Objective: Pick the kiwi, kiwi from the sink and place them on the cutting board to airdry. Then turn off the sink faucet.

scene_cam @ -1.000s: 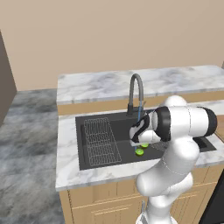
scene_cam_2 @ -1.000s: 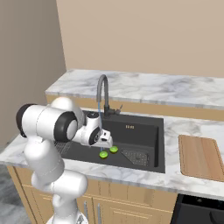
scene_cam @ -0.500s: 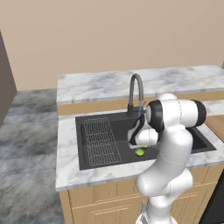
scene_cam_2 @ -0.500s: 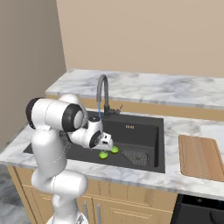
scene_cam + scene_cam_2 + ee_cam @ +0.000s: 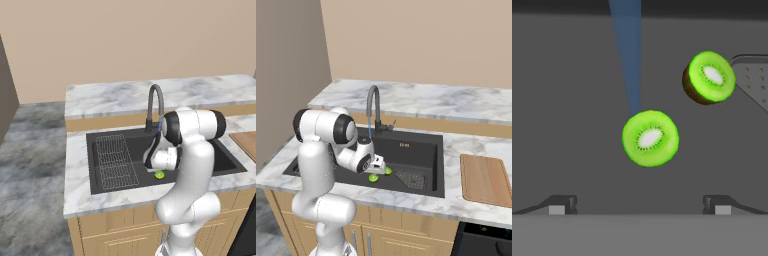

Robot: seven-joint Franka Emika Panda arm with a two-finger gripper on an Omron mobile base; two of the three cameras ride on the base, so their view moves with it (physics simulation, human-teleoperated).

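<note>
Two lime-green kiwi halves lie on the floor of the dark sink (image 5: 421,147). In the hand view the nearer kiwi (image 5: 650,138) is centred just beyond my open gripper (image 5: 639,205), with nothing between its fingertips. The other kiwi (image 5: 708,77) lies further off to the right, at the edge of the drain grate (image 5: 757,80). From the right base, the gripper (image 5: 379,168) hangs low in the basin over both kiwis (image 5: 373,177) (image 5: 387,171). A blue stream (image 5: 627,50) runs from the faucet (image 5: 373,107). The cutting board (image 5: 483,177) lies on the counter right of the sink.
A wire rack (image 5: 115,160) fills the left part of the basin. The faucet (image 5: 155,102) arches over the sink's back edge, close behind my arm. Marble counter (image 5: 77,175) surrounds the sink, and a raised ledge (image 5: 431,100) runs behind it.
The arm's elbow has swung sideways over the sink while the hand stayed low over the kiwis. The jaws have stayed open and the kiwis have not moved.
</note>
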